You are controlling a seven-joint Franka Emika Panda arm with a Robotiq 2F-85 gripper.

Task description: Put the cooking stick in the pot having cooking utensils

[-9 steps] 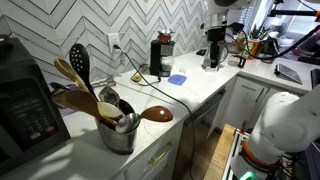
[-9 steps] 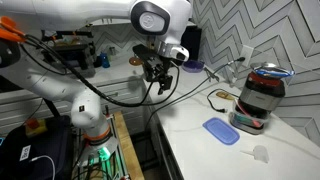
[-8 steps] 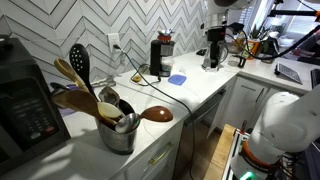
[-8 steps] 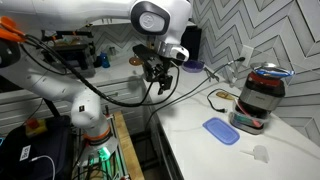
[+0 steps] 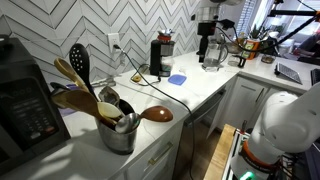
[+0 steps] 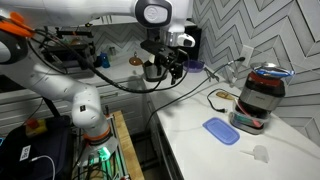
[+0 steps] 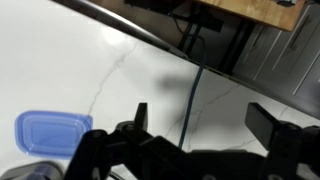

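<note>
The steel pot (image 5: 118,133) stands at the near end of the white counter. Tan wooden spoons (image 5: 80,100) and a black slotted spatula (image 5: 78,58) stick out of it. I cannot pick out the cooking stick for certain. A small tan shape (image 6: 222,97) lies on the counter by the coffee machine. My gripper (image 5: 210,52) hangs above the far end of the counter, well away from the pot, and also shows in the other exterior view (image 6: 165,70). In the wrist view my gripper (image 7: 200,125) is open, with only the counter and a dark cable between the fingers.
A reddish-brown wooden spoon (image 5: 155,114) sticks out of the pot. A black coffee machine (image 5: 160,57) with a cable stands by the wall. A blue lid (image 5: 177,78) lies in front of it and also shows in the wrist view (image 7: 50,130). A black appliance (image 5: 25,100) stands beside the pot.
My arm has shifted and turned a little above the far end of the counter. The jaws stay open and empty. Nothing on the counter has moved.
</note>
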